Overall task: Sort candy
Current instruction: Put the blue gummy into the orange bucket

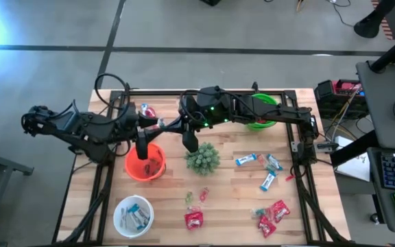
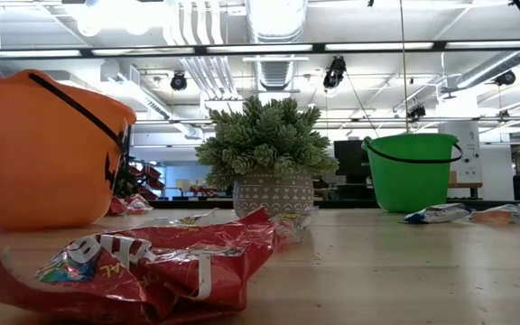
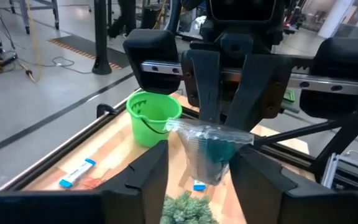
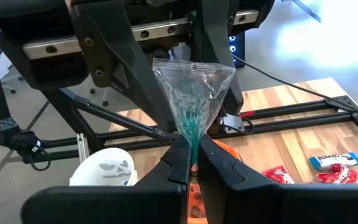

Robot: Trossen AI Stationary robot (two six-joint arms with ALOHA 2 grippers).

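A clear packet of teal candy [image 4: 193,99] is held in the air between the two arms, above the table's far left, near the orange bucket [image 1: 145,162]. My right gripper [image 4: 193,165] [image 1: 177,123] is shut on it. Facing it, my left gripper [image 3: 201,177] [image 1: 158,127] is open, one finger on either side of the packet [image 3: 209,152]; whether they touch it I cannot tell. Loose candy lies on the table: blue-and-white bars [image 1: 247,160], red packets [image 1: 273,213] and tiny green and pink pieces [image 1: 196,197]. My right gripper pinches the packet's narrow end [image 4: 193,148] between its two fingers. The fingers come roughly level from the table's right. The packet fans out wide beyond the fingertips to its sealed edge [image 4: 194,67] and is lifted clear of the table.
A spiky green plant in a pot [image 1: 202,158] stands mid-table, just near of the grippers. A green bucket [image 1: 262,110] is at the far right and a white bucket [image 1: 134,215] holding some candy at the near left. A red packet [image 2: 152,262] lies near the front edge.
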